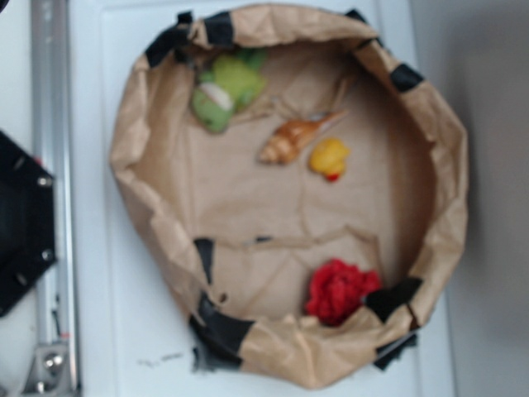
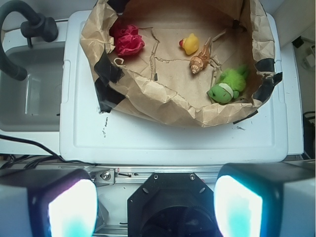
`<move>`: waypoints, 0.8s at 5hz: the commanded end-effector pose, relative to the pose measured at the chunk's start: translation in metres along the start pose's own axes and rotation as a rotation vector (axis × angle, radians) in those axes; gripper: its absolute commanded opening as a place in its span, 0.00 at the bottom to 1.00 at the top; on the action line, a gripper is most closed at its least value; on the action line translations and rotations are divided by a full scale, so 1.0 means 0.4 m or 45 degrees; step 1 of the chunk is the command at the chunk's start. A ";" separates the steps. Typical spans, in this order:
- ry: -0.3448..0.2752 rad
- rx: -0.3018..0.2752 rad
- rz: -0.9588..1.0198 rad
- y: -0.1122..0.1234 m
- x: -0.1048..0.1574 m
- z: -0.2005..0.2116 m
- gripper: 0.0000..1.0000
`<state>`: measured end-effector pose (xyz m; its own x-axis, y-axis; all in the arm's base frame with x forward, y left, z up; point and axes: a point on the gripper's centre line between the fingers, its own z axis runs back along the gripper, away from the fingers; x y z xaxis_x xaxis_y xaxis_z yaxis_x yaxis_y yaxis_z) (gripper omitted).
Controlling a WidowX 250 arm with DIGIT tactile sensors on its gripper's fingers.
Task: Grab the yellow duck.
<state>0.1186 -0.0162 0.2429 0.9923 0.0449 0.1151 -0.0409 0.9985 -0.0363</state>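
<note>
While pincer (image 2: 155,210) gapes, yellow duck (image 1: 329,157) beside seashell (image 1: 295,139)

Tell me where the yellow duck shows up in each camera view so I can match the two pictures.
Exterior view: the yellow duck sits right of centre inside the brown paper ring, its beak toward the bottom.
Wrist view: the yellow duck lies near the top centre, inside the same ring.
Shared landmark: the orange-brown seashell lies right beside the duck in both views.
</note>
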 end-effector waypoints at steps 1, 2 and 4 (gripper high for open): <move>0.000 0.000 0.000 0.000 0.000 0.000 1.00; 0.034 0.152 -0.134 0.051 0.084 -0.091 1.00; -0.096 0.249 -0.293 0.173 0.254 -0.226 1.00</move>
<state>0.2245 0.0484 0.1505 0.9682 -0.2071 0.1402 0.1813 0.9674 0.1771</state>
